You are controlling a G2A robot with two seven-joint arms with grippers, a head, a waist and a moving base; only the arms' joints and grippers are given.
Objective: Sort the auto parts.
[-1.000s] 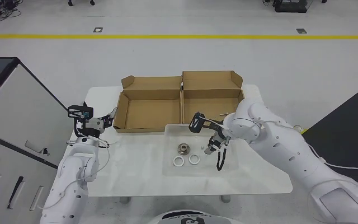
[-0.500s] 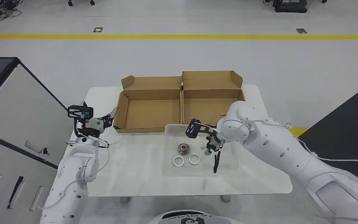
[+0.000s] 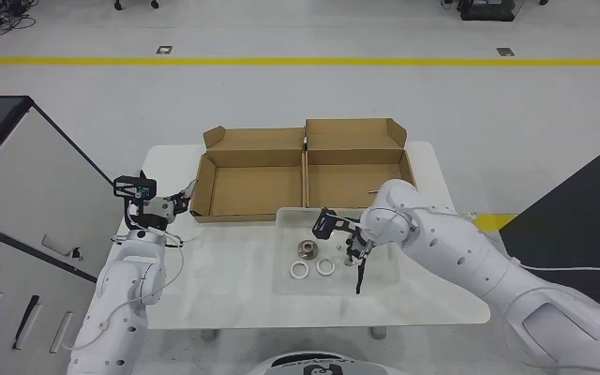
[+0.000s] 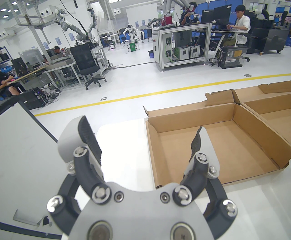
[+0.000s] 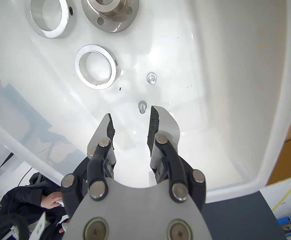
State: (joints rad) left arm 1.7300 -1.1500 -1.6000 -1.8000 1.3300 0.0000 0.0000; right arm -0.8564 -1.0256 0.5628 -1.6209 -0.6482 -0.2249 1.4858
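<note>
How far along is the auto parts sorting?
Hardly begun: the left box is bare. In hand: nothing, the closing right gripper hangs near a small bolt. Left to sort: that bolt, another bolt, two rings and a flange in the tray.

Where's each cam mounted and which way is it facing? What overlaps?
Top: above left arm and right arm, looking down at table.
Left wrist: on left arm, facing across left box into the room; open left gripper shows.
Right wrist: on right arm, looking down into tray; closing right gripper shows.
Shared: top and right wrist both see tray and rings.
</note>
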